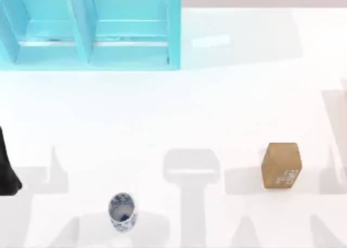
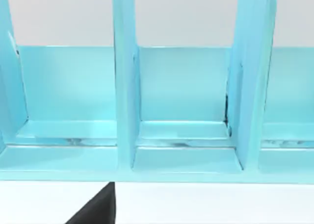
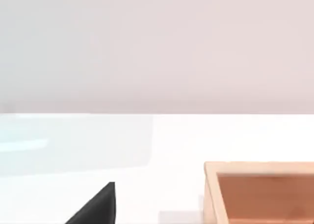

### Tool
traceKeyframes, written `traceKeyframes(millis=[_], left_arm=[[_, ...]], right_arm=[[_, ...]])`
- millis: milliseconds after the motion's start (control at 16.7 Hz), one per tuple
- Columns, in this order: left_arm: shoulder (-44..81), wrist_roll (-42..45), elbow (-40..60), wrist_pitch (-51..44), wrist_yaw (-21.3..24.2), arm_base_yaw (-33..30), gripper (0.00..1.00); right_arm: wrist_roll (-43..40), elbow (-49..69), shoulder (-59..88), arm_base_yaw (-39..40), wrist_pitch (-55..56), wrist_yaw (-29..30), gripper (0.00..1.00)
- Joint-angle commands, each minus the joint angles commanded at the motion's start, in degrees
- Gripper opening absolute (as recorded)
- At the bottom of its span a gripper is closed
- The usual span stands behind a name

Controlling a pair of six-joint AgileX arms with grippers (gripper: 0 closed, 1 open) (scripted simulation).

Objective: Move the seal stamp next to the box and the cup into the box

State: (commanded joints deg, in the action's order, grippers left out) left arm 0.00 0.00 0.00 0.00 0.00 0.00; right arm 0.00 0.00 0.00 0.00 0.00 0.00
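The top view looks straight down on the table (image 1: pixel 217 107); both wrist views face level across it, close to its surface.

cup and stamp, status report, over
Left arm parked at table's left edge. Cup upright, front. Seal stamp right, untouched. Box back left; path open.

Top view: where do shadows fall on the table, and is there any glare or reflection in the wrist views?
Top view: soft grey arm-shaped shadows lie across the white table near the small blue-patterned white porcelain cup and the tan-brown wooden seal stamp block. Left wrist view: pale sheen streaks run along the floors of the glossy turquoise compartmented box. Right wrist view: a faint turquoise tint reflects on the table.
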Motion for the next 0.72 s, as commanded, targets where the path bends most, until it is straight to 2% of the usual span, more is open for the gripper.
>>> traceKeyframes(millis=[360, 720], left_arm=[[0.0, 0.0, 0.0, 0.0, 0.0, 0.0, 1.0], [0.0, 0.0, 0.0, 0.0, 0.0, 0.0, 1.0]], right_arm=[[2.3, 5.9, 6.1, 2.2, -4.7, -0.2, 1.0], [9.6, 27.4, 32.7, 9.5, -22.3, -0.3, 1.0]])
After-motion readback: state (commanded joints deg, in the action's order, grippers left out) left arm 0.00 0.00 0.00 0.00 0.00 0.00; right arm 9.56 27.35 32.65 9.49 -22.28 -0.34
